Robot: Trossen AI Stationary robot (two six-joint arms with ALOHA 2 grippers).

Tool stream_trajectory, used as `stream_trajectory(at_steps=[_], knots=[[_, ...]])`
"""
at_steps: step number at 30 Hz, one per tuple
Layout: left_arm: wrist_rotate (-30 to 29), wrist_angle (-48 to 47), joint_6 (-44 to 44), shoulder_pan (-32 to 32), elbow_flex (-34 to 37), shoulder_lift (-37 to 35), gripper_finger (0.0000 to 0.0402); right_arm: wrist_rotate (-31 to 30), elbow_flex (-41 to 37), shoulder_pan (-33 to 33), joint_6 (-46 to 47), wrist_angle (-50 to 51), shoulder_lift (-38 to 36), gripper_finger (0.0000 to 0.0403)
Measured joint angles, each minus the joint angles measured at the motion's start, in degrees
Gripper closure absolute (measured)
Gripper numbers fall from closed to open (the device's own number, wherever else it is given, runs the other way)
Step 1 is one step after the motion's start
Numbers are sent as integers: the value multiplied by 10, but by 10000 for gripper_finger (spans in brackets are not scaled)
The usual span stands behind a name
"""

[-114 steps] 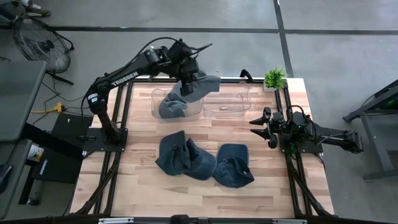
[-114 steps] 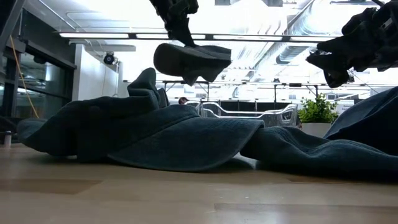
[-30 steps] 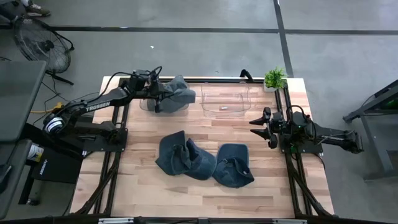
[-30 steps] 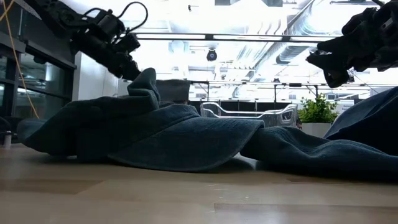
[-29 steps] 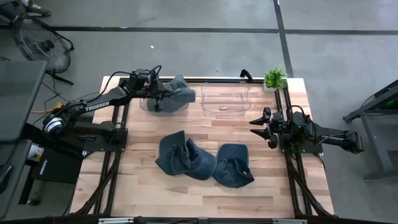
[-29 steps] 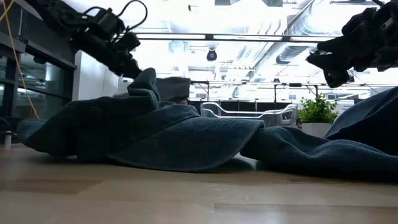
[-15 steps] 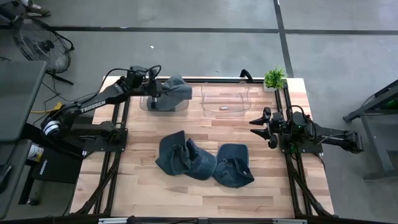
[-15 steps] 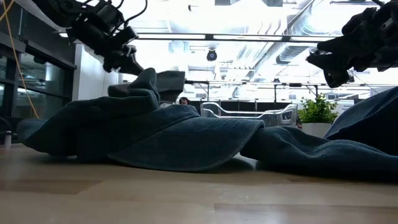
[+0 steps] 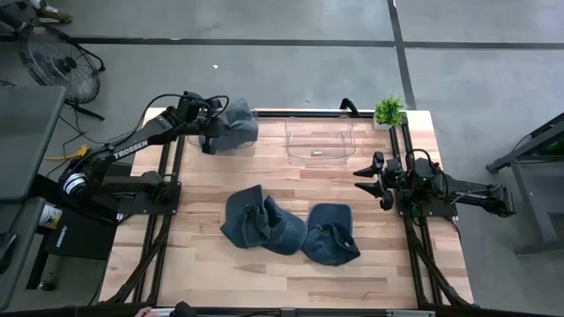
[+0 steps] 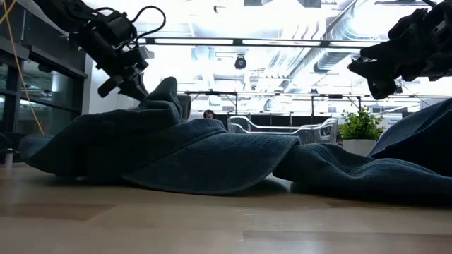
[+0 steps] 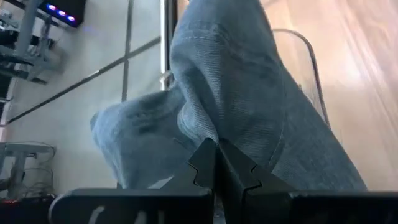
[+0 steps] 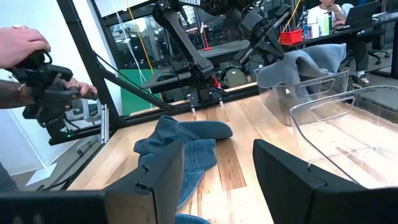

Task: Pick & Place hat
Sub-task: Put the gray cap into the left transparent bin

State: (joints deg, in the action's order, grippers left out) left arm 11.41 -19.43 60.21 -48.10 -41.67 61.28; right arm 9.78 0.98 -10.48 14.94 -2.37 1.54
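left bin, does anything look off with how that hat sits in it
Yes. The hat is not down inside the left bin; it drapes over the rim, bunched up, with the shut left gripper pinching its fabric. The right bin sits beside it.

Four blue hats point(image 9: 233, 126), two clear bins point(image 9: 319, 139), one potted plant point(image 9: 388, 111).

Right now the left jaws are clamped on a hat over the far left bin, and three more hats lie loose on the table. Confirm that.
Right count. The high view shows three hats loose on the table. The rest holds: the left gripper is shut on a hat over the far left bin.
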Motion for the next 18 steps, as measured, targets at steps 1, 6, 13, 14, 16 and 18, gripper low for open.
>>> stream_trajectory(at_steps=[1,6,13,14,16,18], knots=[[-1,-8,4,1,0,1,401,0,0,0,0,0,0,215],[31,-37,-4,4,0,1,401,0,0,0,0,0,0,215],[60,-31,-38,51,0,26,401,0,0,0,0,0,0,215],[62,-28,-42,58,0,32,401,0,0,0,0,0,0,215],[63,-17,-54,73,0,44,401,0,0,0,0,0,0,215],[66,6,-66,92,0,58,401,0,0,0,0,0,0,215]])
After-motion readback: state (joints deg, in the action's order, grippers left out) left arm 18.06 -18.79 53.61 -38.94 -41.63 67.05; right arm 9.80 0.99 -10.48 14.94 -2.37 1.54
